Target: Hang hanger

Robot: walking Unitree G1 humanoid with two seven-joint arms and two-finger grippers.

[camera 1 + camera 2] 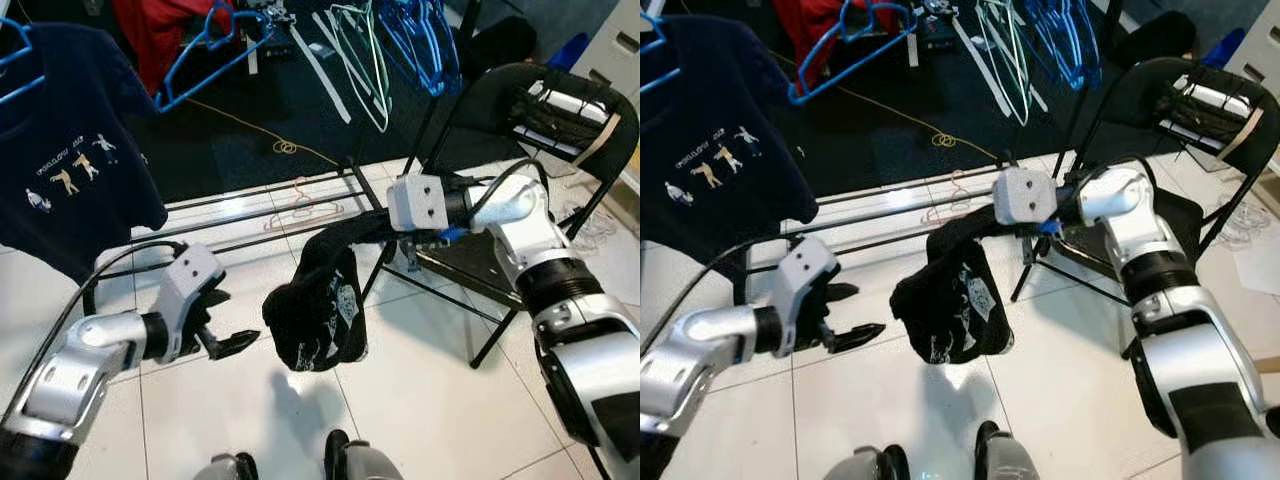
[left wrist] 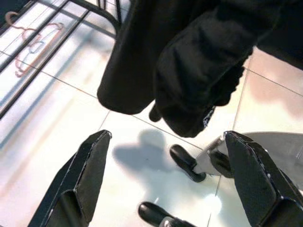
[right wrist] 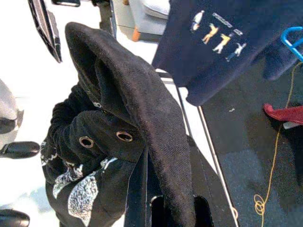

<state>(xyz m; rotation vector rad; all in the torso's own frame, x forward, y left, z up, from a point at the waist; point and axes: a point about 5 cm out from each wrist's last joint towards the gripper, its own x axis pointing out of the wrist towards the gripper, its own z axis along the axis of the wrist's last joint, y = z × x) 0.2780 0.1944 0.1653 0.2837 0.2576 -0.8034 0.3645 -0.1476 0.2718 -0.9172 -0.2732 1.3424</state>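
My right hand (image 1: 385,228) reaches across in front of me, clamped on a black hoodie (image 1: 318,305) that drapes over its fingers and hangs down in a bunch above the white tiled floor (image 1: 420,390); the right wrist view shows the cloth folded over the fingers, with two metal eyelets (image 3: 124,136) and a white print lower down. My left hand (image 1: 228,325) hovers just beside the hanging cloth, on its left, with its fingers (image 2: 87,165) spread wide and nothing between them. A pink hanger (image 1: 303,208) lies flat on the floor beyond the hoodie, near the dark rails of a rack base (image 1: 250,215). Blue hangers (image 1: 205,55) dangle at the upper left, and further blue and pale green ones (image 1: 385,45) hang near the top middle. A navy T-shirt (image 1: 75,150) with small printed figures hangs on a blue hanger at the far left. A black folding chair (image 1: 540,140) stands to my right, behind my right arm, with something striped on its back
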